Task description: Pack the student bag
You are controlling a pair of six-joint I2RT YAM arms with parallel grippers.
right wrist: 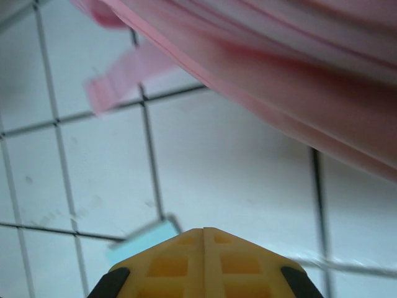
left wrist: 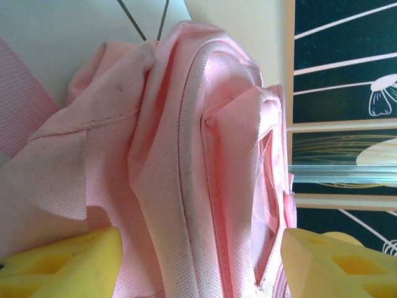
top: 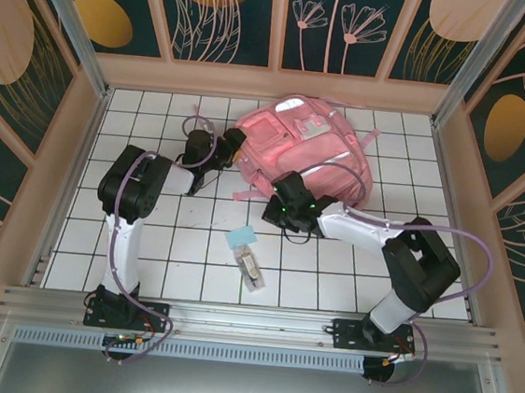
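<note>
My left hand is at the left edge of the student bag, which lies toward the far middle of the white gridded tabletop. In the left wrist view this hand is well open. One yellow finger is low on the left and the other is low on the right, with a thick fold of the pink bag and its piped seam rising between them. I cannot tell whether either finger presses the fabric.

My right hand sits just off the near edge of the bag. In its own view, the right hand has its two yellow fingers pressed together tip to tip with nothing between them. The hand is low over the tiles. The bag slants across the upper right, and a loose pink strap end lies on the tabletop at the upper left. A small light-blue card lies just past my fingertips. From above, that card lies near the middle of the tabletop, and a small clear packet lies just nearer than it.
</note>
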